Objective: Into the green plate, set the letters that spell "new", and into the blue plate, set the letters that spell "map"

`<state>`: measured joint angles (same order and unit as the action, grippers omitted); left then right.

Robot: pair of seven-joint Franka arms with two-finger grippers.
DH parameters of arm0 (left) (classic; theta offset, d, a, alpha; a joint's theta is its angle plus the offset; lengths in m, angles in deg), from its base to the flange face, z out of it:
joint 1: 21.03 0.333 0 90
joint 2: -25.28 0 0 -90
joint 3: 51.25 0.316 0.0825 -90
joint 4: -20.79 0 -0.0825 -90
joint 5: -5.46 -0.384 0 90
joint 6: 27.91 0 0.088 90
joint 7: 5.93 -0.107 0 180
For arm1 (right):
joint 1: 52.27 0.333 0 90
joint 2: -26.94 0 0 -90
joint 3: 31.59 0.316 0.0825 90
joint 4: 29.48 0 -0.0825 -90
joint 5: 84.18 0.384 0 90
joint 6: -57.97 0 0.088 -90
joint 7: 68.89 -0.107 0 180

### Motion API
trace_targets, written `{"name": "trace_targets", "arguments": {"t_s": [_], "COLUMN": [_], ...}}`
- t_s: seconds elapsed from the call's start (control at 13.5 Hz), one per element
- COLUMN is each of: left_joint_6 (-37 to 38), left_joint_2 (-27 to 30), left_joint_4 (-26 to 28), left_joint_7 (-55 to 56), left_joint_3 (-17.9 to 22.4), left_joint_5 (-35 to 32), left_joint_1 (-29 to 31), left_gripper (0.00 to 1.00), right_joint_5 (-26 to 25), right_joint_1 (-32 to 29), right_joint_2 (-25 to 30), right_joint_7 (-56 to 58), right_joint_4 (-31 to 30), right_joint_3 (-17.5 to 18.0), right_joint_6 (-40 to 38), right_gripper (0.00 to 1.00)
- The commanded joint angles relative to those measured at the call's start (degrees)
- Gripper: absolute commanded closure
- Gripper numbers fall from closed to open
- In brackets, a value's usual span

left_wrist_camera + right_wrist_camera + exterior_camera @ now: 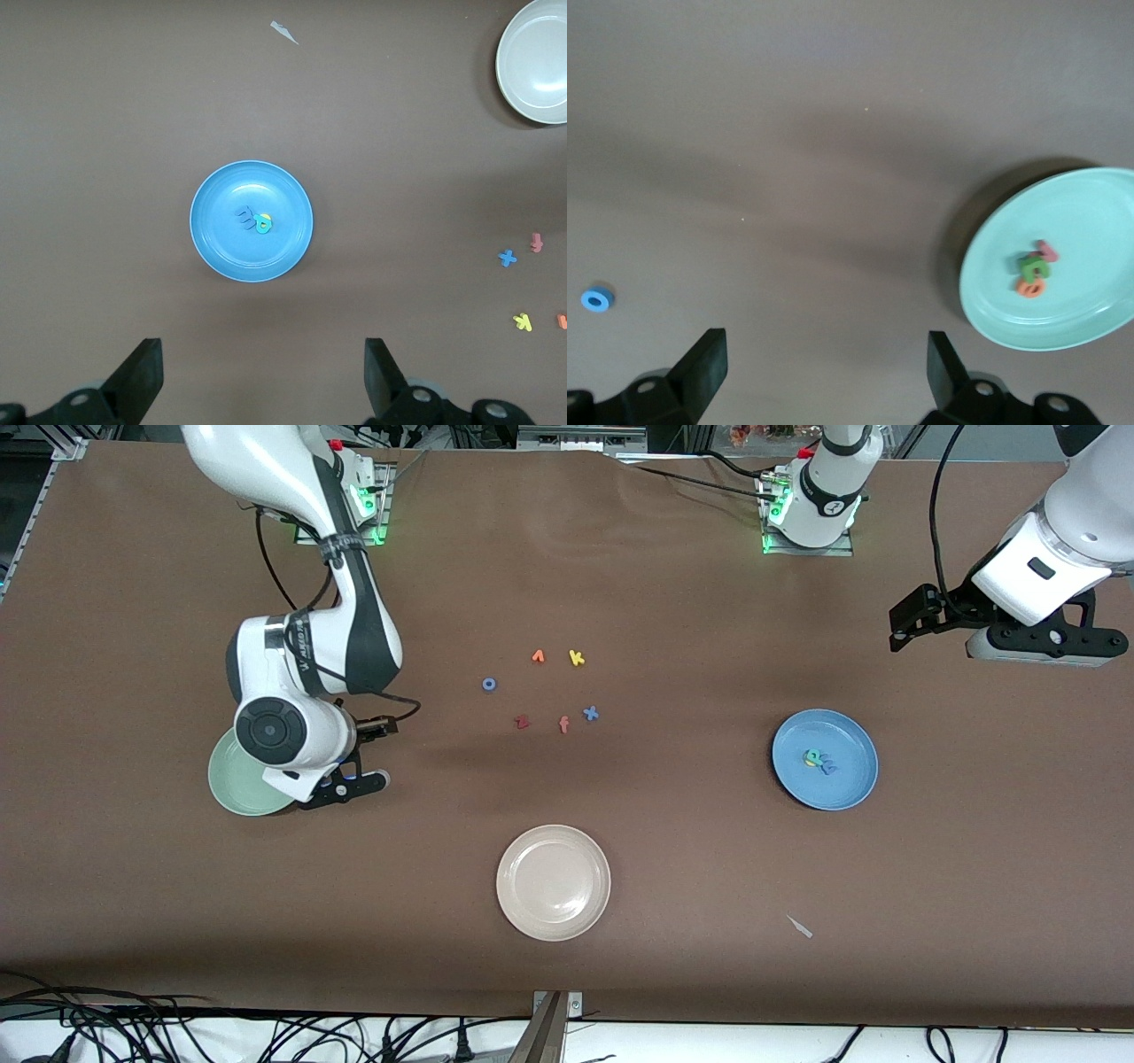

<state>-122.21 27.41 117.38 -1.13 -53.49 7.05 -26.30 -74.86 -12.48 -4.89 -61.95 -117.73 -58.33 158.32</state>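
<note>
The green plate (232, 788) lies toward the right arm's end, half hidden under that arm's wrist. In the right wrist view the plate (1090, 301) holds a small heap: pinkish-red w (1046, 251), green n (1033, 265), orange e (1030, 288). The blue plate (850, 779) lies toward the left arm's end. In it lie the light-blue m (244, 213), teal p (262, 225) and yellow a (267, 218), bunched together (819, 760). My right gripper (341, 786) (824, 350) hangs open and empty over bare table beside the green plate. Open and empty too, my left gripper (1045, 642) (262, 354) hangs over bare table.
A cream-white plate (553, 882) lies near the front edge. Between the plates lie loose letters: orange one (538, 657), yellow k (577, 658), blue ring (489, 685), dark-red z (522, 722), pinkish-red f (563, 724), blue x (590, 713). A white scrap (800, 926) lies by the front.
</note>
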Motion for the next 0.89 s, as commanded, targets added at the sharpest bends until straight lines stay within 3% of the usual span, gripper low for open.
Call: {"name": "trace_targets", "arguments": {"t_s": [0.0, 0.3, 0.44, 0.52, 0.82], "left_joint_6": [0.9, 0.9, 0.9, 0.9, 1.0], "left_joint_2": [0.8, 0.8, 0.8, 0.8, 0.7], "left_joint_4": [-0.2, -0.2, -0.2, -0.2, -0.2], "left_joint_7": [-0.3, -0.3, -0.3, -0.3, -0.3], "left_joint_3": [0.1, 0.1, 0.0, 0.0, 0.1], "left_joint_5": [-1.7, -1.7, -1.7, -1.7, -1.7], "left_joint_1": [-0.4, -0.4, -0.4, -0.4, -0.4], "left_gripper": [0.00, 0.00, 0.00, 0.00, 0.00], "right_joint_5": [-3.1, -7.0, -11.4, -13.3, -13.1], "right_joint_1": [-6.1, -14.9, -21.8, -22.8, -25.6], "right_joint_2": [7.6, 20.0, 24.5, 26.8, 30.6], "right_joint_7": [-0.2, 0.0, 0.3, 0.4, -0.4], "right_joint_4": [-4.0, -8.7, -8.2, -7.9, -4.3], "right_joint_3": [5.9, 10.7, 17.3, 18.4, 18.0], "right_joint_6": [1.3, -0.7, -4.8, -6.3, -11.2], "right_gripper": [0.00, 0.00, 0.00, 0.00, 0.00]}}
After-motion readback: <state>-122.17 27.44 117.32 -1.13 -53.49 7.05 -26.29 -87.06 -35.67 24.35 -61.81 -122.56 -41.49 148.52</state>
